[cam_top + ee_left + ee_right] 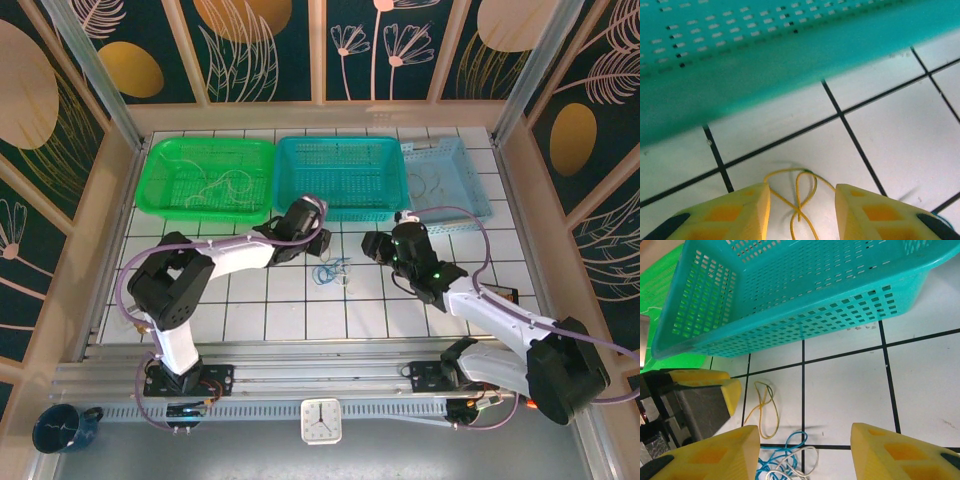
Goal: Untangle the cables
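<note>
A small tangle of cables (331,270) lies on the white tiled table in front of the teal basket. In the right wrist view a blue cable (786,452) and a white cable (799,466) curl together, and a yellow cable (768,411) loops just beyond them. My left gripper (318,246) is low over the table and open; the yellow cable (800,192) lies between its fingers, untouched (802,202). My right gripper (374,246) hovers open to the right of the tangle, nothing between its fingers (805,445).
Three baskets line the back: green (160,205) holding thin pale wires (225,186), teal (340,213) directly behind both grippers, light blue (455,222) with a thin wire (432,184). The left gripper's yellow fingers (732,394) sit close beside the yellow cable.
</note>
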You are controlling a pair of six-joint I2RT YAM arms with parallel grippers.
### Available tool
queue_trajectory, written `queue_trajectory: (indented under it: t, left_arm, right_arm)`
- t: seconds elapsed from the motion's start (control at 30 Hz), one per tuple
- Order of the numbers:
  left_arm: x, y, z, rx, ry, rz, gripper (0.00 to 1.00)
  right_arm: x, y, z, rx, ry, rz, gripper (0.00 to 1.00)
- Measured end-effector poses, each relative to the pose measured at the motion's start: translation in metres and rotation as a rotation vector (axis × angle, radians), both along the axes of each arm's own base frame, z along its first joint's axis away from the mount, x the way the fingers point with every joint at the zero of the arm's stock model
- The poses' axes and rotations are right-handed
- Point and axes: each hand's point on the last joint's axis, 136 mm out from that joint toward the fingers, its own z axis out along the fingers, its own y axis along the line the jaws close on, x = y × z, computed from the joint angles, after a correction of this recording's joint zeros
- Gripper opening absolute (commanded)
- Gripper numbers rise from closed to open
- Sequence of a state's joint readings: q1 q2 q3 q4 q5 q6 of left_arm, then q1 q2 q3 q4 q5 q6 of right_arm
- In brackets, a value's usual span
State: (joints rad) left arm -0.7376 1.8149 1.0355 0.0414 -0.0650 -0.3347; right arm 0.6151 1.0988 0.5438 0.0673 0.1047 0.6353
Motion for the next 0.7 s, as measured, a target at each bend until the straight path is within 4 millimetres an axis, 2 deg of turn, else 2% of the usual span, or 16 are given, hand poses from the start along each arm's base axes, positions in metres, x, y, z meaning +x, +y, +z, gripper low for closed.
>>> queue_trajectory:
  t: [0.13, 0.33, 0.53, 0.7]
  left_arm:
    - [-0.009, -0.001, -0.007, 0.014, 0.018, -0.007, 0.41]
    - [-0.011, -0.001, -0.011, 0.028, 0.019, -0.001, 0.38]
    - [-0.011, 0.005, -0.033, 0.077, 0.043, 0.021, 0.34]
    - [-0.007, 0.009, -0.042, 0.106, 0.046, 0.048, 0.27]
  right_arm:
    - [0.001, 0.001, 0.001, 0.003, -0.004, 0.0, 0.52]
    - [0.001, 0.002, -0.001, 0.004, 0.0, 0.004, 0.52]
    - [0.002, 0.004, 0.0, 0.01, -0.002, 0.011, 0.52]
    - [0.001, 0.005, 0.0, 0.014, -0.001, 0.016, 0.52]
